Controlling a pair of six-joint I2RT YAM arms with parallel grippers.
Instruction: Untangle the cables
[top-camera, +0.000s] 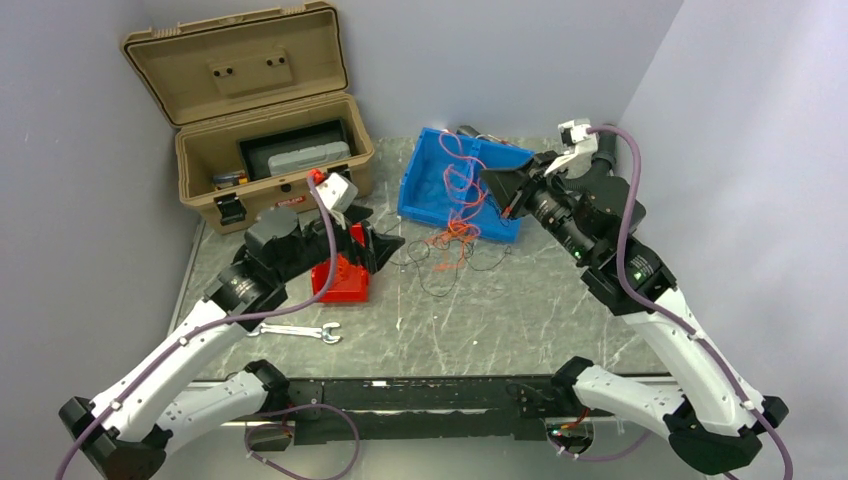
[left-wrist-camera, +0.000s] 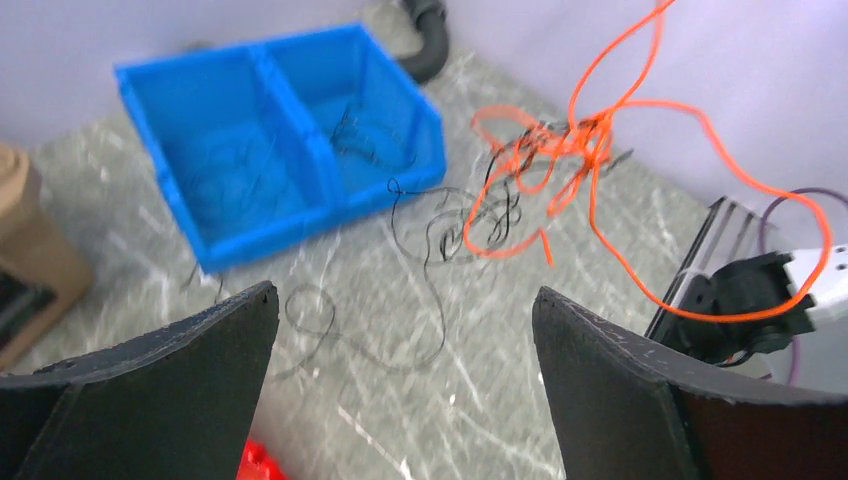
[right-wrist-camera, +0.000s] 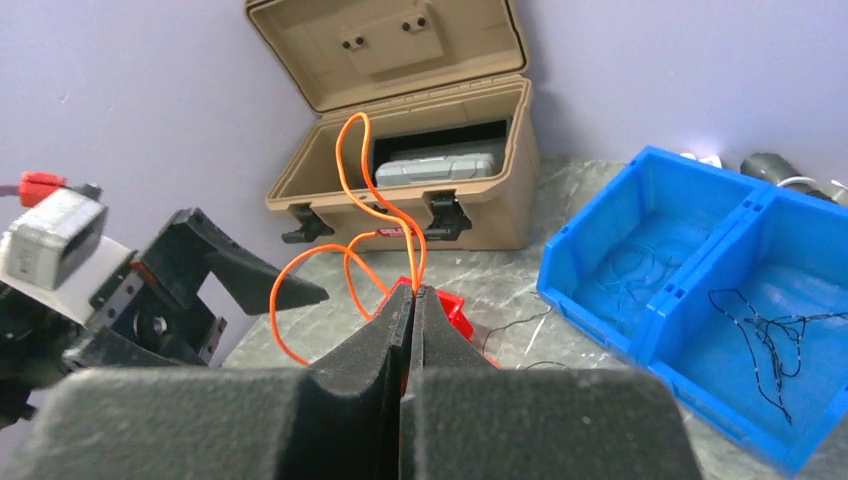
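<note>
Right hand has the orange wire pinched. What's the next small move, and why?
Likely lower the open left hand to pin the black wires down: the right hand is shut on the orange wire, which is knotted with them, so lifting alone would drag the whole clump.

Both arms extended; left pincer (left-wrist-camera: 405, 295) agape; right pincer (right-wrist-camera: 412, 292) pinching orange cable (left-wrist-camera: 585, 135).
</note>
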